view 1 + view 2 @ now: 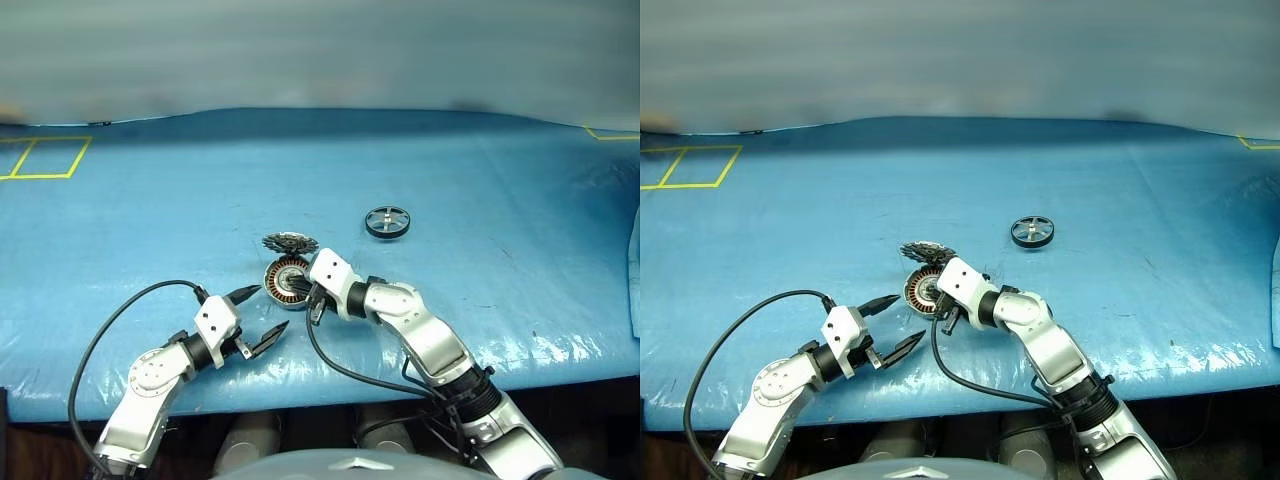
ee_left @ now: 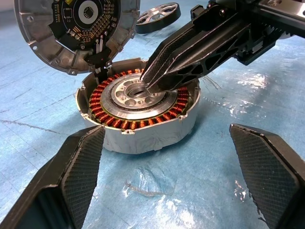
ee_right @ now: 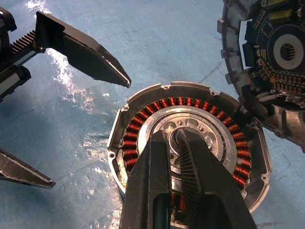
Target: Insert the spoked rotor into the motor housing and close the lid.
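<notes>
A lab test bench: blue sheet-covered table (image 1: 480, 200) with yellow tape marks (image 1: 40, 158).

Arms are silver-grey segmented shells with black joint collars and white wrist blocks, a black cable looping off each wrist. Left gripper (image 1: 256, 318): two black tapered fingers (image 2: 78, 164) with textured pads. Right gripper (image 3: 177, 138): black, ribbed inner faces, toothed rack at base.

Both head eyes look forward and down over the blue-covered counter (image 1: 480, 200); both wrist cameras sit close, sharing the round silver copper-wound motor housing (image 2: 143, 112).
</notes>
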